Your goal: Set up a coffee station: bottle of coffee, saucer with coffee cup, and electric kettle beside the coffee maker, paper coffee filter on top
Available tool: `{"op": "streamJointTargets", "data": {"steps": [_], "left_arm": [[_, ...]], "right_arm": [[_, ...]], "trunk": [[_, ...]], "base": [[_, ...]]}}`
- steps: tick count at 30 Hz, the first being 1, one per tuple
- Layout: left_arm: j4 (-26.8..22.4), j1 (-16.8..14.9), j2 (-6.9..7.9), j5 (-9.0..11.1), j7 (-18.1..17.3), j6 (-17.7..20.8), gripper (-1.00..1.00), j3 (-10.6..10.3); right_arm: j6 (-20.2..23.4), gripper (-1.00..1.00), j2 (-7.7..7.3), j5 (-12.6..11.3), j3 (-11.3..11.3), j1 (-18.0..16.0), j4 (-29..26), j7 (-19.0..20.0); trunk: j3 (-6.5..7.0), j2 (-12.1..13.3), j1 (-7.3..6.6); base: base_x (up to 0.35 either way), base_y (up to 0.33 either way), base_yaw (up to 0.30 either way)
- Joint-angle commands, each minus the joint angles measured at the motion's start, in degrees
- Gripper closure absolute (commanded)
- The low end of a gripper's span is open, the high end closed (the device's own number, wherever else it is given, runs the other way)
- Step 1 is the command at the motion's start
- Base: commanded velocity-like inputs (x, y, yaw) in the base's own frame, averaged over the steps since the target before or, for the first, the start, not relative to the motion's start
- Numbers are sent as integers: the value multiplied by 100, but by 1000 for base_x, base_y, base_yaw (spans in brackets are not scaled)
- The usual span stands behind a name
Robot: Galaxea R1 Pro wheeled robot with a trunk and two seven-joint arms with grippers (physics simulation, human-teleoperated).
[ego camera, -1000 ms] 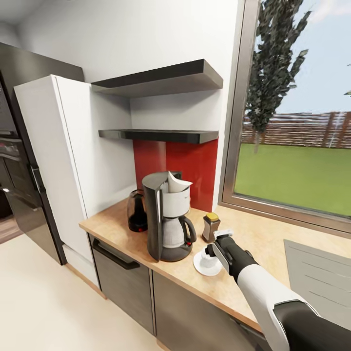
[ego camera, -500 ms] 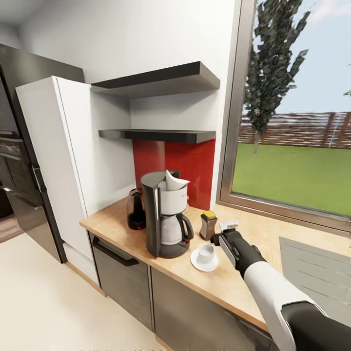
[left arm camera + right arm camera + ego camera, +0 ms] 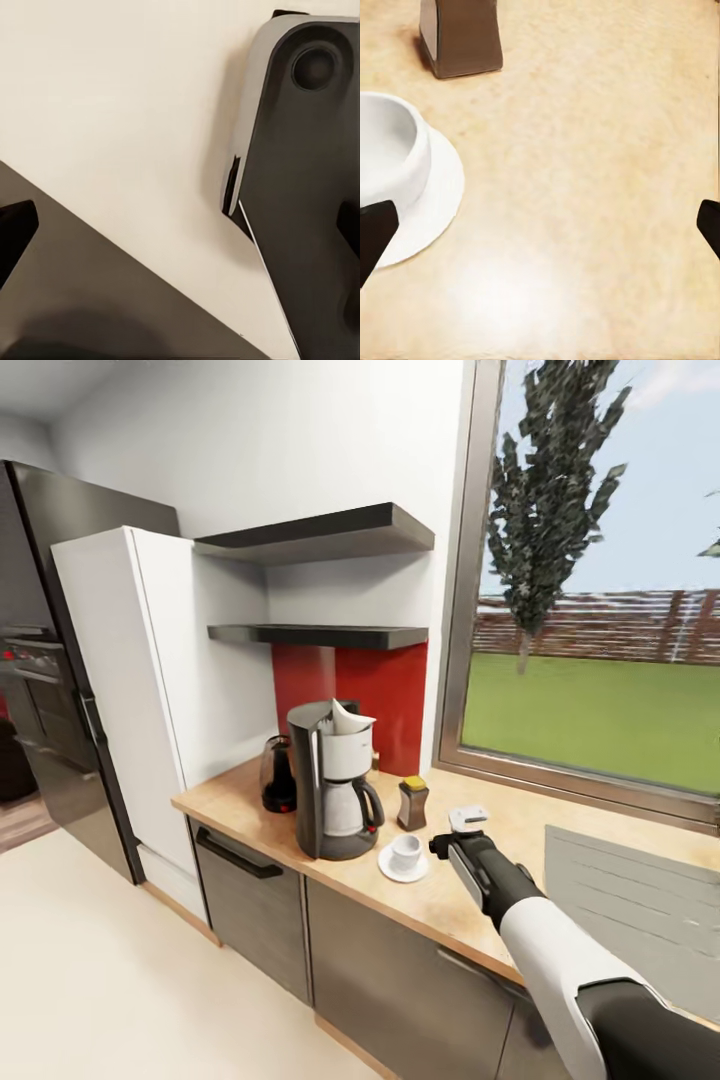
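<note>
A simulated kitchen, with the coffee station all but assembled on the wooden tabletop (image 3: 440, 905). The coffee maker (image 3: 333, 795) stands upright with a paper coffee filter (image 3: 347, 717) poking from its top; the electric kettle (image 3: 279, 775) sits just beside it toward the white cabinet (image 3: 150, 680), the bottle of coffee (image 3: 412, 804) just beside it toward the window (image 3: 600, 610). In front of the bottle, the coffee cup (image 3: 405, 852) rests on the saucer (image 3: 388, 870), close to the machine's base.

The right gripper (image 3: 452, 842) hangs over bare tabletop next to the saucer, its fingers (image 3: 376, 229) spread wide and holding nothing (the wrist camera shows cup, saucer and bottle foot between the two dark tips). The left gripper (image 3: 180, 225) points at pale floor and a dark panel; how far its fingers are apart cannot be told.

By the look of it, the cup-on-saucer step is done and every item is in place. The next move calls only for drawing the right arm clear without nudging the saucer or bottle.
</note>
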Motion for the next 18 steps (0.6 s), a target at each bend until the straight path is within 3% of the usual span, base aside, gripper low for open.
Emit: {"op": "streamJointTargets", "data": {"steps": [1, 7, 9, 12, 15, 16, 18], "left_arm": [[-27, 5, -1, -59, -4, 35, -100, 34], [-160, -10, -20, -66, -7, -154, -100, 27], [-267, -37, -55, -68, -13, -272, -100, 26], [-344, -86, -91, -79, -37, -371, -100, 9], [-359, -99, -89, -88, -50, -645, -100, -17], [-356, -95, -87, -98, -61, -788, -100, -28], [-353, -93, -88, -106, -69, -854, -100, -32]], "right_arm": [[-185, -100, 7, 6, 27, 3, 3, -23], [-981, -100, 31, -10, 28, 183, 23, -46], [-1515, -100, 108, -14, 28, 412, 43, -55], [-3178, -100, 300, -5, 21, 968, 223, -80], [-5179, -100, 363, -50, -7, 1359, 1045, -146], [-5975, -100, 376, -233, -19, 1415, 1605, -445], [-6668, -100, 399, -426, -22, 1439, 2094, -856]], "trunk": [[0, -3, -2], [0, -3, -2], [0, -3, -2], [0, -3, -2], [0, -3, -2], [0, -3, -2], [0, -3, -2]], "base": [[-303, -2, 0], [-207, 0, 0], [-43, 0, 0], [-12, 0, 0], [-2, 0, 0], [0, 0, 0], [0, 0, 0]]}}
